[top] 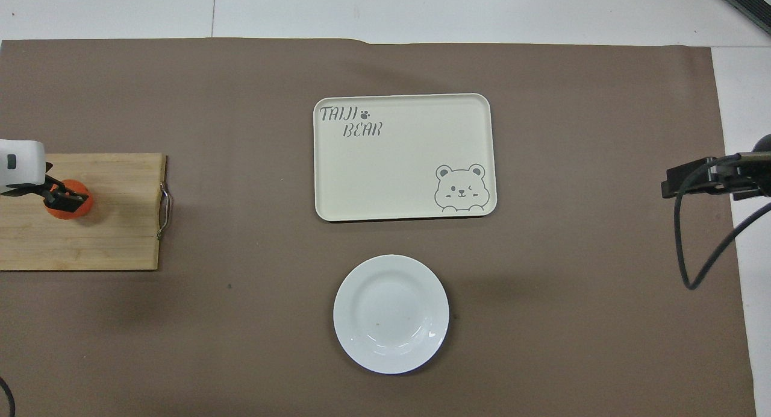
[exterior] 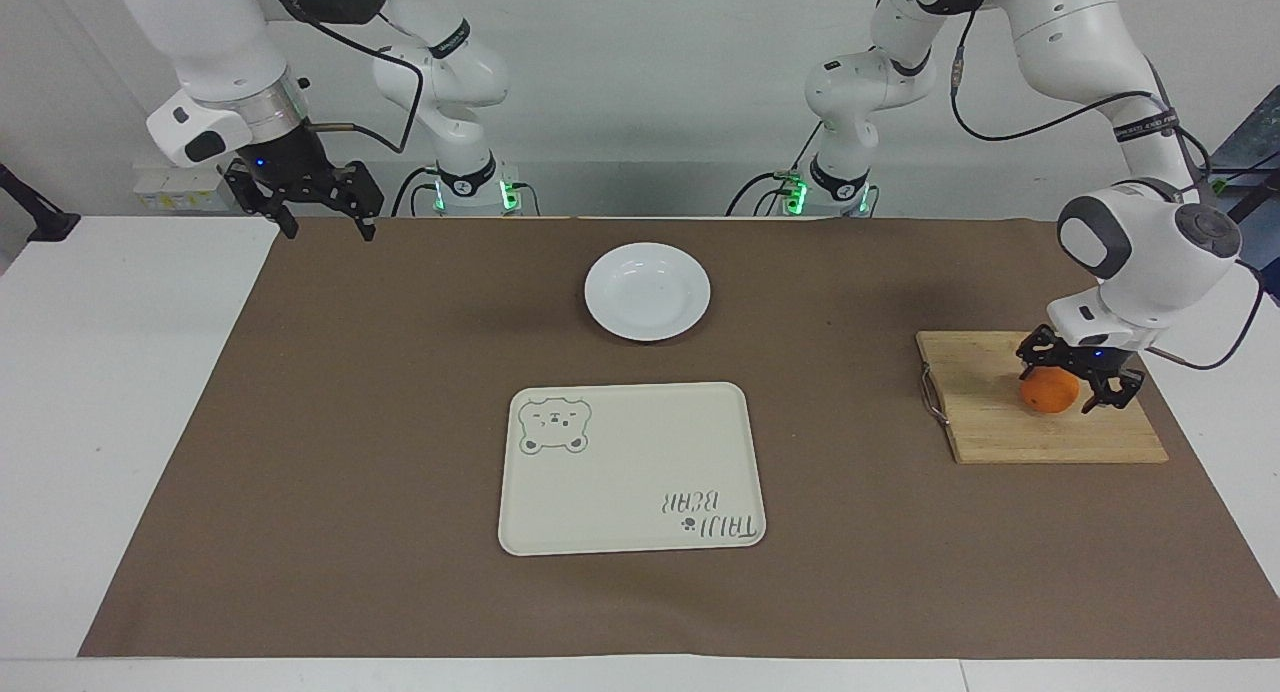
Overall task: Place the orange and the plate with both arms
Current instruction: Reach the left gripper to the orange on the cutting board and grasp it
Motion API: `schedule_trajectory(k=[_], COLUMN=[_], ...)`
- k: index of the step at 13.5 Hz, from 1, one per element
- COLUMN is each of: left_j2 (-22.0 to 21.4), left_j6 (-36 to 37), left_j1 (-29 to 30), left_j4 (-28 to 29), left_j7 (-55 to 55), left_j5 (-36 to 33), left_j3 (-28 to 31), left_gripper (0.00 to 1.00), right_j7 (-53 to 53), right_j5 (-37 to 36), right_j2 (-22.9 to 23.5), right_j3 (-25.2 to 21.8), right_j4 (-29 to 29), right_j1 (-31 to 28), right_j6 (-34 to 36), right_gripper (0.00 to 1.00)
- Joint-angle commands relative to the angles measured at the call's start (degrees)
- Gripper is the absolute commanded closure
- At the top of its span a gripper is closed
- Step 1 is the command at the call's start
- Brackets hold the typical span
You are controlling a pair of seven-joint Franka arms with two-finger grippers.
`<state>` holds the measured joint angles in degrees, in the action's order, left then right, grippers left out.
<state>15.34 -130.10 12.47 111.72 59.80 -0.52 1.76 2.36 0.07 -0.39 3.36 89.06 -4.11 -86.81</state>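
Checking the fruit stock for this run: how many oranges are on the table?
1. The orange lies on the wooden cutting board at the left arm's end of the table, with the left pincer open around it.
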Motion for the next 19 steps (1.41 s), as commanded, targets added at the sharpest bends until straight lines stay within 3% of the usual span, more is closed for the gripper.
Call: schedule_trajectory(k=[1,3,4,6,13,19], left_j2=[-1.4,-1.4,-1.4,-1.5,-4.4,-6.5], left_j6=[-2.4,-2.4,-2.5,-2.7,-1.5,2.5], left_j1=[1.2,1.2,1.2,1.1,-2.3,-11.6], left_j4=[3.1,3.4,3.3,3.0,1.2,1.2], left_j7=[1.8,1.8,1.3,-0.6,-4.7,-21.2], left_j5=[-0.3,-0.3,-0.3,-0.3,0.3,0.3], left_j3=[-0.4,-0.4,-0.4,-0.4,-1.0,-1.0], left_gripper=[0.0,0.06,0.42,0.98,1.0,1.0], right_j7=[-1.1,-1.1,-1.1,-1.1,-1.1,-1.1], right_j5=[0.1,0.1,0.1,0.1,0.1,0.1], right_j2=[-1.0,-1.0,-1.0,-1.0,-1.0,-1.0], right_j3=[0.1,0.1,0.1,0.1,0.1,0.1], right_j4=[1.1,1.1,1.1,1.1,1.1,1.1], right_j1=[-0.4,-0.4,-0.4,-0.4,-0.4,-0.4], right_j6=[0.1,0.1,0.1,0.1,0.1,0.1], right_gripper=[0.0,0.0,0.0,0.0,0.0,0.0])
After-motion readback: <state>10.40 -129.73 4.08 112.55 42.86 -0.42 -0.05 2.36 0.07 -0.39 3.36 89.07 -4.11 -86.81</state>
